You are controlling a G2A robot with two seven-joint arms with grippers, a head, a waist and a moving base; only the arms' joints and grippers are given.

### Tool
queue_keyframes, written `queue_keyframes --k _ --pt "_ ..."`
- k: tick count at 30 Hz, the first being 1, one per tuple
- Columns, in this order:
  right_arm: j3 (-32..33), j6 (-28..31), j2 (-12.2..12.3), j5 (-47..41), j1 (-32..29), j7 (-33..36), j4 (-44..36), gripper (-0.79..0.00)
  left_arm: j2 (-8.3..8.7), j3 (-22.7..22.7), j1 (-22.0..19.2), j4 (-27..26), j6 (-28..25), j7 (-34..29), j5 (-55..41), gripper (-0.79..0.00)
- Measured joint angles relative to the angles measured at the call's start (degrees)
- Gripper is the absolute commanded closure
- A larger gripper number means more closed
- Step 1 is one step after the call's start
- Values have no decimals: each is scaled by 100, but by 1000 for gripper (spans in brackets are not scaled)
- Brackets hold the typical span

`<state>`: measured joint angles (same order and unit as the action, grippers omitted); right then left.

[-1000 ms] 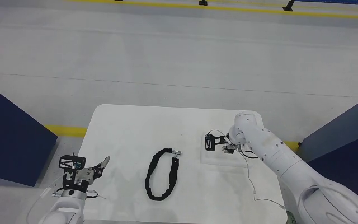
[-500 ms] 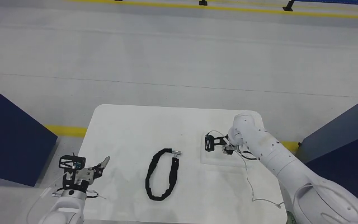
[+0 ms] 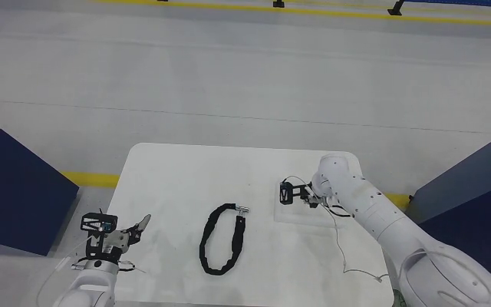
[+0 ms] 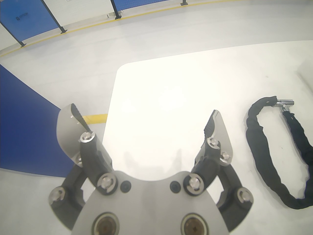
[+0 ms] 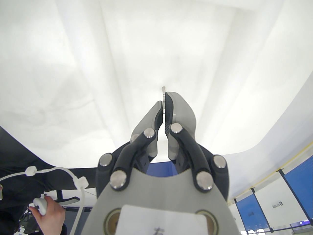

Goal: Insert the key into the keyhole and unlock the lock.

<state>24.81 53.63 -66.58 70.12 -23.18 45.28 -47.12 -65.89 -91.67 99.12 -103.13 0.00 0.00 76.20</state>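
Observation:
A black fabric-covered chain lock (image 3: 219, 238) lies in a loop at the table's middle, its metal lock head (image 3: 242, 208) at the far end. The left wrist view shows the same chain (image 4: 259, 133) and lock head (image 4: 285, 103) off to one side of my left gripper (image 4: 144, 112). That gripper (image 3: 138, 226) is open and empty near the table's front left edge. My right gripper (image 3: 312, 203) is over the white tray (image 3: 291, 218) at the right. It is shut (image 5: 163, 100) on a thin metal key (image 5: 163, 91), seen edge-on between the pads.
The shallow white tray (image 5: 73, 37) lies beneath the right gripper, about a hand's width right of the lock head. A thin white cable (image 3: 341, 245) trails over the table's front right. Blue barriers stand on both sides of the table.
The right arm has shifted slightly away from the table's front edge with the key still held. The left arm and the chain lock have not moved.

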Motion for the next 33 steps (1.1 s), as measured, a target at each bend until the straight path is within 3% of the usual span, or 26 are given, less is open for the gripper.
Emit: queue_keyframes --k 11,21,33 --pt "359 -314 307 407 -325 -132 -840 0 0 0 0 0 0 0 0 -785" --pt "1015 -1159 895 1367 -1434 -648 -2214 0 0 0 0 0 0 0 0 -785" --pt "2154 -1322 1430 1766 -2400 -864 -3572 0 0 0 0 0 0 0 0 -785"
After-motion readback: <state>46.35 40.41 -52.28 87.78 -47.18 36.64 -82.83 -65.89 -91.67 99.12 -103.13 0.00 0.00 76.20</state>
